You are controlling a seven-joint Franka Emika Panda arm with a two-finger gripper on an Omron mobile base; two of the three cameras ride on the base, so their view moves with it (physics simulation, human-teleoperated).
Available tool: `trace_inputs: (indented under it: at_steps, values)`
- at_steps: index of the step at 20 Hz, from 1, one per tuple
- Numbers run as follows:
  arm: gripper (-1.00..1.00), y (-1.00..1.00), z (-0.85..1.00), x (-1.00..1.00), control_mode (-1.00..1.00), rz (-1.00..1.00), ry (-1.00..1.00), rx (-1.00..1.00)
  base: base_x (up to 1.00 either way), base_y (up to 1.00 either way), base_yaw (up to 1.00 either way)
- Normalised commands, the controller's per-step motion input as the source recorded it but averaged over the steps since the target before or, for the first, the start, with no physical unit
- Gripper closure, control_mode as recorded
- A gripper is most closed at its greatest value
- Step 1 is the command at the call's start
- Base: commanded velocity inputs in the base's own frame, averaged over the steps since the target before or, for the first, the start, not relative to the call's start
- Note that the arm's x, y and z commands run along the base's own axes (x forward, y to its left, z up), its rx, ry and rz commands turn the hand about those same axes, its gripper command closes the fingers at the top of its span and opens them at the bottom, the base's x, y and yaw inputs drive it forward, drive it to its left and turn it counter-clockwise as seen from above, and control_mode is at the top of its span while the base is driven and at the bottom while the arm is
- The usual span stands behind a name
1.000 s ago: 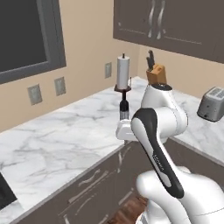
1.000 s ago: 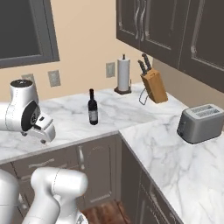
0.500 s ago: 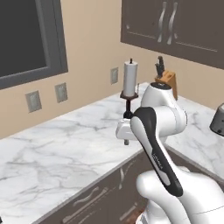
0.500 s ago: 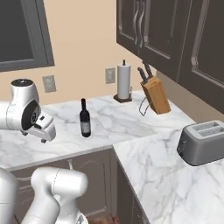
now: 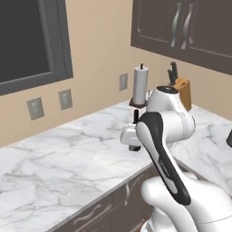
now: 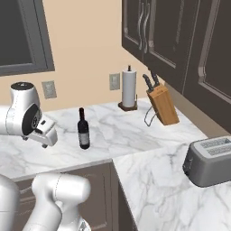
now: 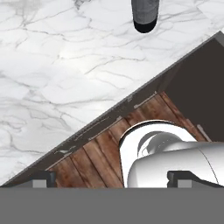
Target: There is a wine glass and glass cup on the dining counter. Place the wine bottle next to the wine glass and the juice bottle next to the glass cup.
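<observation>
While the wine bottle [image 6: 83, 128] stands untouched at centre-left on the marble wall counter [image 6: 135, 135], the gripper [image 7: 111, 177], fingers wide and empty, must reach its neck.

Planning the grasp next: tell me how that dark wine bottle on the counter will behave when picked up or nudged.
The wine bottle stands tall and slim on a narrow base, so a high nudge would probably tip it. Its smooth, glassy look suggests it is rigid, somewhat slippery and breakable. On its side, it would likely roll across the counter.
</observation>
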Motion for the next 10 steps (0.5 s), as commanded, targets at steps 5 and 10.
trace_inputs:
  at_steps: [5, 10]
  values:
    - [-1.00, 0.00, 0.00, 0.00, 1.00, 0.00, 0.00, 0.00, 0.47, -0.03, 0.10]
    - [-1.00, 0.00, 0.00, 0.00, 1.00, 0.00, 0.00, 0.00, 0.12, 0.00, 0.07]
